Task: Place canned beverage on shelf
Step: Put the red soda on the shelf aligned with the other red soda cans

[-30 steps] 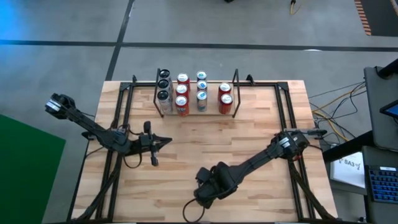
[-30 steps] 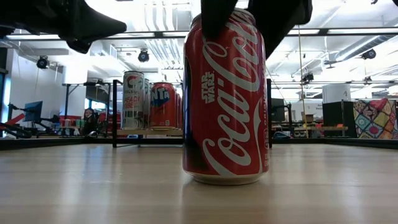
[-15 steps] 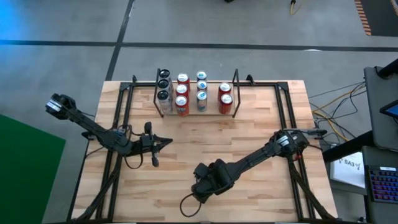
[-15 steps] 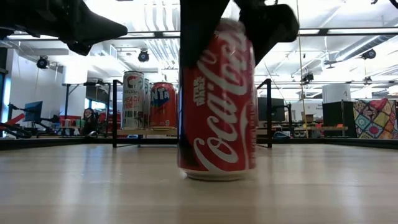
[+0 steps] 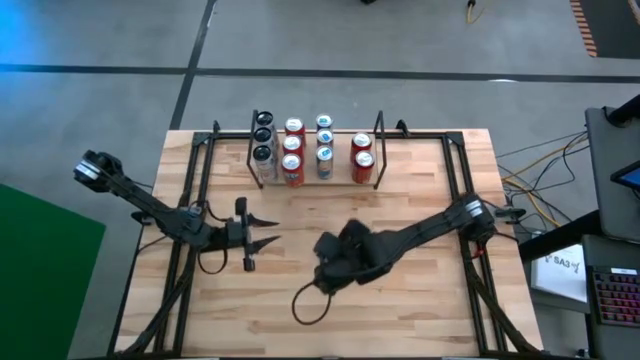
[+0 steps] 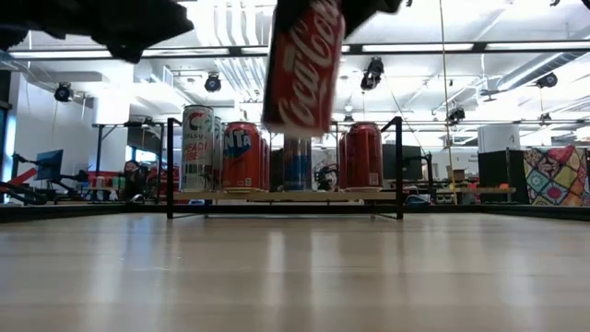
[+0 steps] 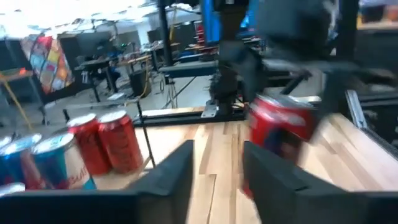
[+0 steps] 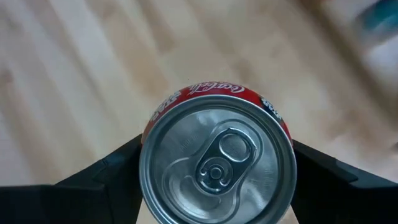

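can: red Coca-Cola can is off the table, in the air, roughly mid-table in front of the shelf; slightly tilted in the low view.
right gripper: right gripper clamps the can by its upper rim, one dark finger on each side of the body, lid and pull tab facing the wrist camera. In the high view the gripper hides the can.
left gripper: left gripper sits over the left half of the table, well apart from the can, fingers parted with nothing between them. Waiting.
shelf: thin black rod rack on the far edge, wooden floor. Already carries a silver column, red cans and blue cans. The right-hand row looks shorter, so there is likely room at its front.
handling: rigid aluminium cylinder, smooth printed wall, probably slick against the pads. Weight unknown; if full, dense enough to swing in a top grip. Thin wall dents under hard squeeze.
grip point: sides just under the top rim, as held now; the rolled lip gives a stop against slipping.
risk: the tilt could catch a rod or knock a neighbouring can. Best levelled before it goes down.
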Robot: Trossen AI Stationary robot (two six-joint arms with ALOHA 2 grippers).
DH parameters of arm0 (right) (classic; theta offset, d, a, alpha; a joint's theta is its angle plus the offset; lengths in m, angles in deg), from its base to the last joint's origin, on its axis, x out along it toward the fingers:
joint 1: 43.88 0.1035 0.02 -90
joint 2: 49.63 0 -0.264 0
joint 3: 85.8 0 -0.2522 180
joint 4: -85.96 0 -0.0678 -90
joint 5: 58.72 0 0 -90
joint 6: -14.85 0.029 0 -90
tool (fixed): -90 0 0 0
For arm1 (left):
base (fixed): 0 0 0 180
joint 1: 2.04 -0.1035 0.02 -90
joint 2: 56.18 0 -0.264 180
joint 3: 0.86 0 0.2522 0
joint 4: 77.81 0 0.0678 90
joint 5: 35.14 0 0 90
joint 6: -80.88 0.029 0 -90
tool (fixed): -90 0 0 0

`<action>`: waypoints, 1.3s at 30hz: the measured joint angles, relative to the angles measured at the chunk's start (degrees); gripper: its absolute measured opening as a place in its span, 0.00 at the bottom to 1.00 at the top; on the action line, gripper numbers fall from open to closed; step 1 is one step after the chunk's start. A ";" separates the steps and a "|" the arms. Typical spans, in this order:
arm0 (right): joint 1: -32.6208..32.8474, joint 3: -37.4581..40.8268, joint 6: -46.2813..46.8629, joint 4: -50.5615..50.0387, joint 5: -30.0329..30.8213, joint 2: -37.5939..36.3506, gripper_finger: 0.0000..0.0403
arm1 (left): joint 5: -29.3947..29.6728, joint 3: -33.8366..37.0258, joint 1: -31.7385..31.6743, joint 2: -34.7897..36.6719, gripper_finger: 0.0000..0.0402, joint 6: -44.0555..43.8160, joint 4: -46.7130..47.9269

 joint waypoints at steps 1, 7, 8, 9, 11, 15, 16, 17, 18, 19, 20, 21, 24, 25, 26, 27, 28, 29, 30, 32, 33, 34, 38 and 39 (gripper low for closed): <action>-0.18 0.08 -1.82 -0.03 2.08 -1.08 0.72 | -0.47 -0.58 0.00 -0.58 0.35 1.10 -0.01; -0.95 1.29 -11.60 2.06 11.52 -6.69 0.72 | -1.08 -5.62 -2.00 -6.28 0.63 4.40 -0.27; -1.25 1.56 -13.27 3.10 12.15 -7.29 0.72 | -1.08 -6.53 -2.62 -7.57 0.67 5.47 -0.24; -1.57 1.95 -14.84 4.04 13.17 -7.75 0.72 | -1.09 -7.52 -3.23 -8.95 0.70 6.16 -0.18; -2.59 2.78 -18.22 5.09 14.42 -8.34 0.72 | -1.10 -9.71 -4.47 -12.07 0.76 8.03 -0.21; -5.47 5.11 -24.91 9.67 12.83 -10.22 0.72 | -0.23 -14.01 -7.82 -18.24 0.84 10.22 0.05; -6.63 5.79 -26.66 10.97 10.72 -10.59 0.72 | 1.46 -15.13 -9.08 -19.52 0.85 10.50 0.12; -7.78 6.67 -27.86 12.36 8.74 -11.25 0.72 | 2.54 -16.24 -10.56 -20.73 0.85 10.50 0.08; -8.88 7.70 -29.28 13.61 7.77 -11.68 0.72 | 2.46 -17.07 -11.92 -21.70 0.86 10.41 0.03; -9.95 8.82 -30.10 14.55 6.87 -12.10 0.72 | 2.07 -17.56 -12.96 -22.57 0.86 10.27 0.14; -10.96 9.78 -30.42 15.40 5.01 -12.61 0.72 | 0.34 -17.97 -13.89 -23.15 0.86 10.14 0.65; -11.85 10.80 -30.60 16.39 3.22 -13.18 0.72 | -1.01 -18.18 -14.60 -23.61 0.86 10.08 0.89; -13.75 15.01 -31.43 21.05 -1.65 -15.63 0.72 | -2.69 -18.80 -16.51 -24.27 0.86 10.07 0.85; -14.32 16.46 -31.79 22.84 -2.35 -16.42 0.72 | -3.63 -18.85 -17.14 -24.29 0.86 10.04 0.78; -14.89 17.86 -32.24 24.58 -3.13 -17.15 0.72 | -5.41 -18.87 -17.94 -24.29 0.86 9.82 0.71; -15.39 19.44 -32.37 26.10 -3.75 -17.88 0.72 | -7.47 -18.87 -18.61 -24.29 0.86 8.98 0.77; -15.79 21.13 -32.56 27.55 -4.51 -18.61 0.72 | -8.85 -18.87 -19.17 -24.29 0.86 7.78 0.81; -16.22 22.85 -32.66 28.98 -5.45 -19.25 0.72 | -9.68 -18.85 -19.64 -24.29 0.86 6.72 0.91; -16.45 24.70 -32.64 30.91 -6.30 -20.01 0.72 | -10.05 -18.80 -19.91 -24.29 0.86 5.99 0.84; -16.64 28.61 -32.55 35.29 -7.05 -21.48 0.72 | -10.40 -18.23 -20.13 -24.47 0.86 4.48 0.60; -16.60 30.67 -32.34 37.79 -7.30 -22.33 0.72 | -10.61 -18.01 -20.13 -24.78 0.86 3.76 0.65; -16.55 32.69 -31.99 40.34 -7.88 -23.10 0.72 | -10.75 -17.93 -20.07 -25.20 0.86 3.34 0.73; -16.03 39.14 -29.80 50.56 -12.61 -24.62 0.72 | -11.60 -17.80 -18.40 -26.17 0.84 1.15 1.03; -15.53 40.44 -29.64 53.10 -13.07 -24.80 0.72 | -11.66 -17.94 -17.80 -26.29 0.82 0.95 1.03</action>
